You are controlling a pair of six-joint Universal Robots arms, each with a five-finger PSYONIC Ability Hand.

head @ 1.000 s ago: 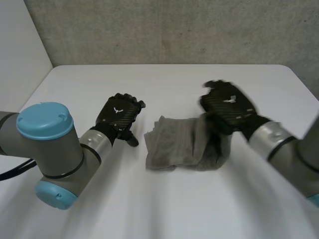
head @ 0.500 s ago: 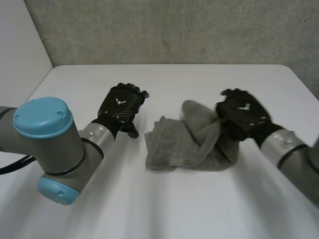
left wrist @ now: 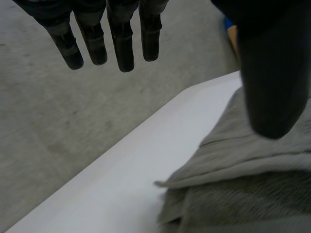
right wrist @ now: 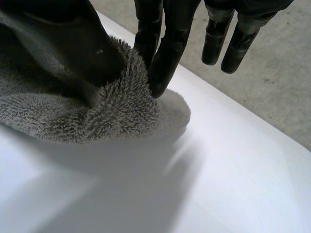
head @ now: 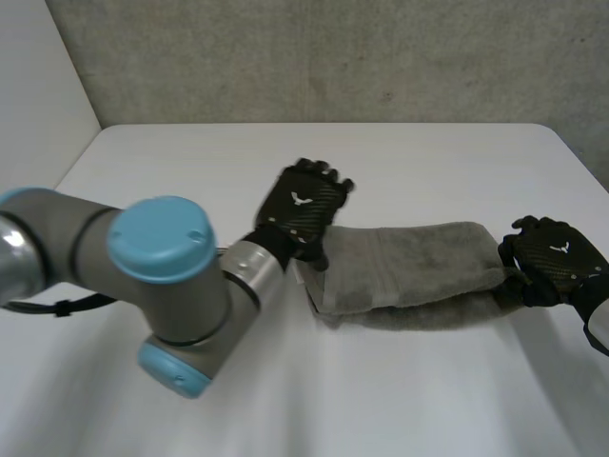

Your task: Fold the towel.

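A grey towel [head: 409,267] lies stretched out as a long folded band across the middle of the white table [head: 285,162]. My left hand [head: 303,208] rests over the band's left end with straight fingers [left wrist: 121,46] and its thumb [left wrist: 274,82] above the cloth [left wrist: 243,189], holding nothing. My right hand [head: 557,257] is at the band's right end. There its thumb [right wrist: 82,43] and fingers [right wrist: 165,53] pinch a bunched fold of the towel [right wrist: 112,111].
The table's far edge [left wrist: 146,131] runs well beyond the left hand, with grey concrete [left wrist: 73,121] past it. A grey wall [head: 314,57] stands behind the table. Bare tabletop [right wrist: 194,184] lies beside the right hand.
My right hand has pulled the towel's end far to the right, drawing the crumpled heap out into a long band. My left hand has moved right onto the towel's left end.
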